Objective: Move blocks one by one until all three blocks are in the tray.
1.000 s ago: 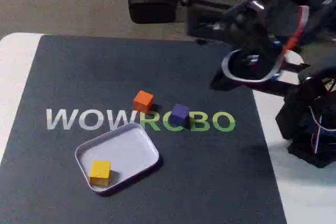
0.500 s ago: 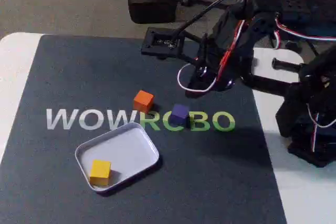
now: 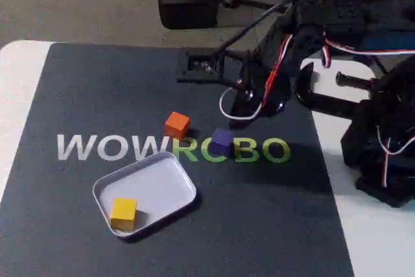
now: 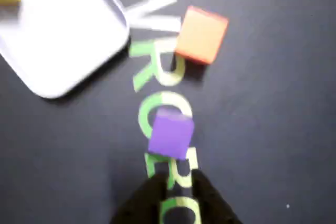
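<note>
Dark mat (image 3: 97,95) lettered "WOWROBO", purple block (image 3: 222,139) on it

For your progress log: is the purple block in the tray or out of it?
Out. The purple block sits on the dark mat, on the green lettering, apart from the tray, which holds the yellow block.

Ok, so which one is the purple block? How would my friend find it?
Find the dark mat with big WOWROBO letters. The purple block sits on the green letters, right of the silvery tray in the fixed view. Its neighbour, the orange block, is farther back, and the yellow block lies inside the tray.
</note>
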Robot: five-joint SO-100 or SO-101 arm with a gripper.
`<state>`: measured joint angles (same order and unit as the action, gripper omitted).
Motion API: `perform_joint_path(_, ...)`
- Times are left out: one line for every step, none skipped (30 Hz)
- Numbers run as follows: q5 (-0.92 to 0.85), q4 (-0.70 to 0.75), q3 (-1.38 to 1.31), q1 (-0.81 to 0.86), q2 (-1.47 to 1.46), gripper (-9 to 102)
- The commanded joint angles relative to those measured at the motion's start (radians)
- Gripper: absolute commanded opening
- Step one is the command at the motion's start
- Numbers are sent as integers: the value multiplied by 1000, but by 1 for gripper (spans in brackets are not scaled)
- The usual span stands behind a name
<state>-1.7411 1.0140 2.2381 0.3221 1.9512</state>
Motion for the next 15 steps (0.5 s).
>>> perform_joint_path(-21,-8,8,3,40,5)
perform_joint_path(-26,-8,12,0,44,6)
perform_joint_path(-29,-8,15,-3,46,7)
perform_joint_path(-31,-8,17,-8,48,7)
perform_joint_path(-31,-8,18,-12,48,7)
perform_joint_path(-31,-9,18,-17,48,8)
perform_joint_path(-31,-12,18,-23,44,9)
perform_joint_path(-29,-18,18,-29,40,11)
perform_joint_path(-21,-26,18,-34,37,11)
perform_joint_path(-17,-35,18,-37,34,12)
perform_joint_path(-11,-43,18,-38,31,12)
perform_joint_path(-6,-49,18,-37,28,12)
perform_joint_path(3,-55,18,-34,23,12)
perform_joint_path(17,-63,18,-29,20,12)
perform_joint_path(29,-63,15,-25,17,13)
